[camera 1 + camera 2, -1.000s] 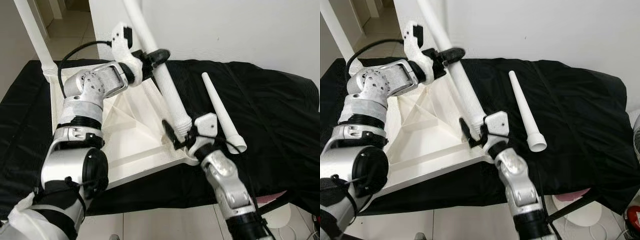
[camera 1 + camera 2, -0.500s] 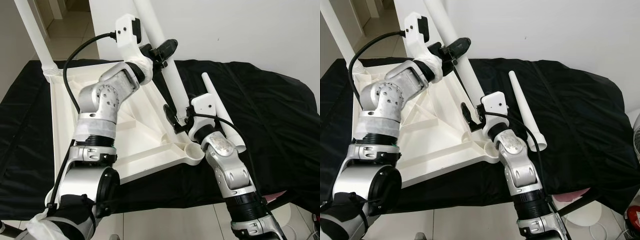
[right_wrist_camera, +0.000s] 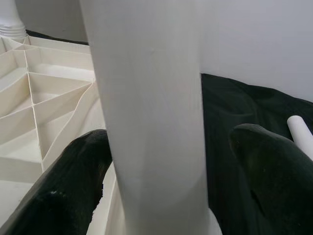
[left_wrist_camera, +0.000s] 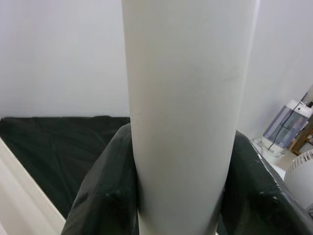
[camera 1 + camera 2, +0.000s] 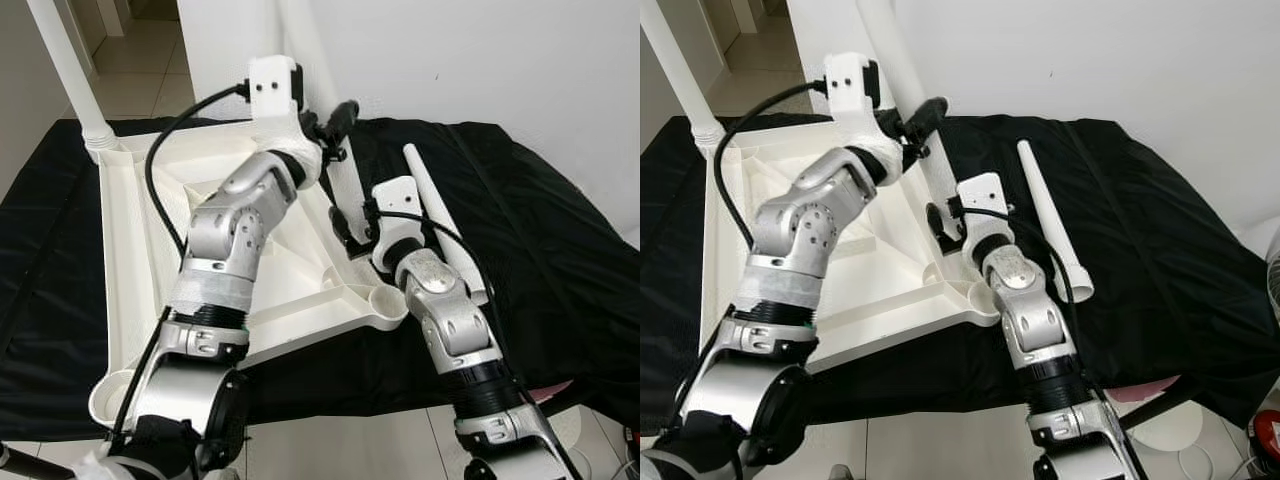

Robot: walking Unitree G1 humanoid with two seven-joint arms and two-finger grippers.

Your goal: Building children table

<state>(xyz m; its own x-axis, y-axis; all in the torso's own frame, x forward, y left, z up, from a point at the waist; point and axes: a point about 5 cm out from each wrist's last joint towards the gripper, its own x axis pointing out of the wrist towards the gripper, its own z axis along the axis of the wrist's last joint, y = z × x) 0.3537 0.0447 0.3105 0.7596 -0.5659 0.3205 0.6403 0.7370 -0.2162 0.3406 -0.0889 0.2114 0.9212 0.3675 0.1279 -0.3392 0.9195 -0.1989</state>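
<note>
left gripper pinches long white plastic table leg high up | right gripper now spread around its base | leg moved slightly away from near corner socket of upturned white ribbed tabletop | loose leg waits on black cloth

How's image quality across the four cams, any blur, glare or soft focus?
Left and right eye views: sharp, evenly lit, no glare; black cloth loses fold detail. Left wrist view: table leg close and soft, left gripper fingers dark, slightly blurred. Right wrist view: leg and right gripper fingers soft, tabletop ribs clearer.
</note>
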